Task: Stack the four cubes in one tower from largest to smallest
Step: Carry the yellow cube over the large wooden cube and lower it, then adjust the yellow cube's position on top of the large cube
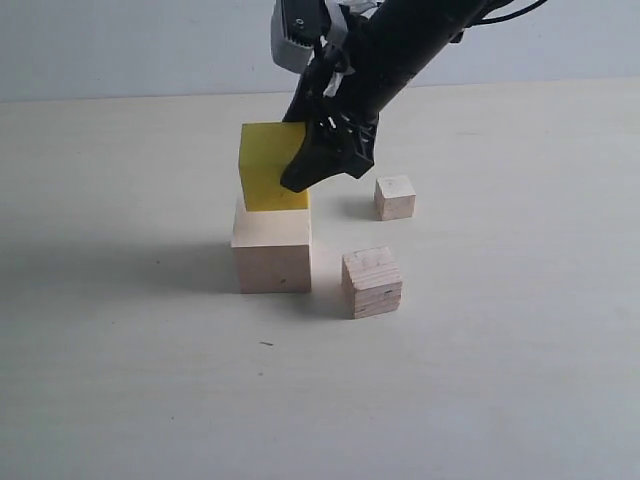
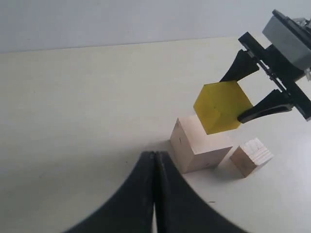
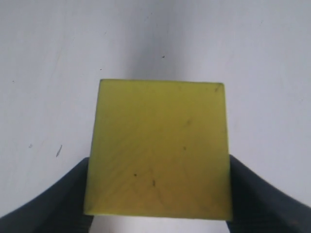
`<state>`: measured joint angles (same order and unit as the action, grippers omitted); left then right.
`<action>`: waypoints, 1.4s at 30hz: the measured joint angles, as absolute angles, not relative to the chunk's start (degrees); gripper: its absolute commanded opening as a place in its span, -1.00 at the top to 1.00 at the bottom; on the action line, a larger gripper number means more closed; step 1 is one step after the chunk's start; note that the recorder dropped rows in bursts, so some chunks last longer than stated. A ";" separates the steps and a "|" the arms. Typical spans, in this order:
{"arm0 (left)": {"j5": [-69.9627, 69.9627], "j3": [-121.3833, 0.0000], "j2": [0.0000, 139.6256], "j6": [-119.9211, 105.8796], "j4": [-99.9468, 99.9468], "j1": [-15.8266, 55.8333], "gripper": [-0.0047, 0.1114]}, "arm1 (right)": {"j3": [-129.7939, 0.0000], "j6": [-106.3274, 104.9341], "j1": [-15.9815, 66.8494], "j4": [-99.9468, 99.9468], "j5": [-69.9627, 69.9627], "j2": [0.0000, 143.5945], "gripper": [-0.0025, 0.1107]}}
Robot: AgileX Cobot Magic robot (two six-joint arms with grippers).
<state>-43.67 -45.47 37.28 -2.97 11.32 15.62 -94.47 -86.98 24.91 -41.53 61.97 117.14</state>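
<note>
Pinching yellow cube (image 1: 265, 165) in right claw (image 2: 232, 99) at top of big pale cube (image 1: 272, 250), for seating as second tier. With left claw (image 2: 154, 160) pressed together, aside. Grainy cube (image 1: 372, 282) and smallest cube (image 1: 395, 197) on bench (image 1: 120, 380) for later.

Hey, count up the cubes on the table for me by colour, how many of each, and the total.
yellow cube: 1
wooden cubes: 3
Total: 4
</note>
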 measured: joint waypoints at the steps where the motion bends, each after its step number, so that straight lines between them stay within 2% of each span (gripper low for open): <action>1: -43.67 -45.47 37.28 -2.97 11.32 15.62 0.92 | -94.47 -86.98 25.32 -41.53 61.31 117.14 0.96; 16: -44.48 -45.47 37.28 -2.97 11.32 15.62 0.92 | -94.47 -77.94 27.41 -35.69 57.90 117.14 0.96; 42: -44.48 -45.47 37.28 -2.97 11.32 15.62 0.92 | -94.47 -79.97 27.41 -37.69 58.89 117.14 0.96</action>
